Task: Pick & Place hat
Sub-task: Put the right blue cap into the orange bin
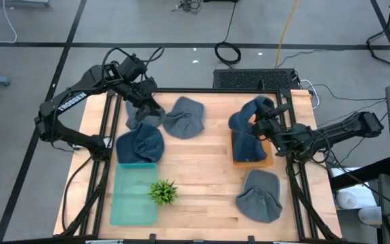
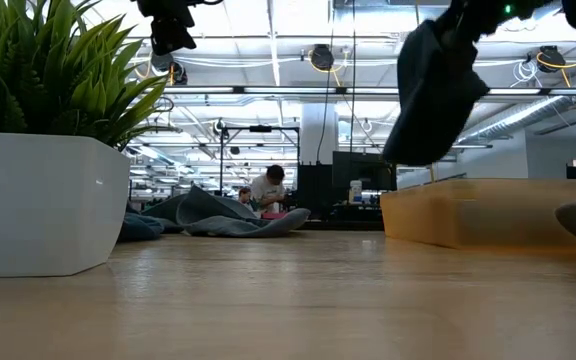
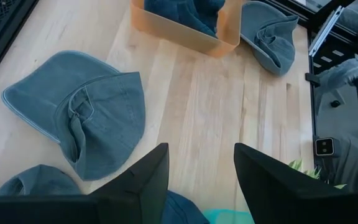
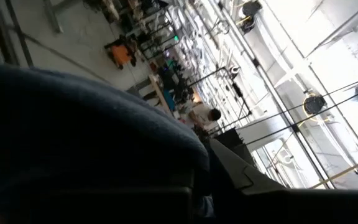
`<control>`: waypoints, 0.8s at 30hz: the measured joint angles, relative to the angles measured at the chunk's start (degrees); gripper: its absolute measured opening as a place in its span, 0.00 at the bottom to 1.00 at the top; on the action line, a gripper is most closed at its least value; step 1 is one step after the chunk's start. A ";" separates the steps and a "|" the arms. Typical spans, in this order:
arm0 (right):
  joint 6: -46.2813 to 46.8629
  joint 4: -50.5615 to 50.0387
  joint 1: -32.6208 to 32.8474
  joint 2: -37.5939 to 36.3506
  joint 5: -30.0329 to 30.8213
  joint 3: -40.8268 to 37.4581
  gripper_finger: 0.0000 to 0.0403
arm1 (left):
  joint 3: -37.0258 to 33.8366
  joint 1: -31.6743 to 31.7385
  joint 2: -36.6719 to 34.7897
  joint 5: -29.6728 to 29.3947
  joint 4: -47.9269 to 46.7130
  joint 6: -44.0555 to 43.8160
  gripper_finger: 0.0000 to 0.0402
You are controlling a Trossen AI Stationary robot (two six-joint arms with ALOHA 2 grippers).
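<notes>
One soft blue denim hat (image 1: 252, 114) is gripped by the closed right gripper (image 1: 268, 124) and hangs above the orange bin (image 1: 268, 161), where another hat is already held. The left gripper (image 1: 143, 97) is held open and empty over the far-left hats, none yet picked. Four limp, creased hats are left on the smooth wooden table (image 1: 202, 169), and the green bin (image 1: 133, 203) is seen to be rigid translucent plastic.
</notes>
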 joint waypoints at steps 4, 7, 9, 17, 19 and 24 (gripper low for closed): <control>2.14 0.10 0.05 -0.02 0.63 -2.81 0.02 | 0.00 0.00 0.00 0.00 -0.07 -0.45 0.46; 3.06 0.03 0.04 0.00 1.43 -4.95 0.02 | 0.00 -0.02 0.00 0.00 -0.74 -0.47 0.46; 3.20 0.05 0.05 0.00 1.47 -6.14 0.02 | 0.00 -0.02 0.00 0.00 -1.76 -0.44 0.46; 3.27 0.03 0.17 -1.04 1.93 -7.08 0.02 | 0.00 -0.02 0.00 0.00 -4.34 -0.76 0.46; 4.01 -0.88 0.52 -1.95 2.91 -7.08 0.02 | 0.00 -0.04 0.00 0.00 -4.73 -1.34 0.46; 7.08 -6.54 0.58 -4.14 3.44 -7.10 0.05 | 0.00 -0.04 0.00 0.02 -4.91 -1.92 0.46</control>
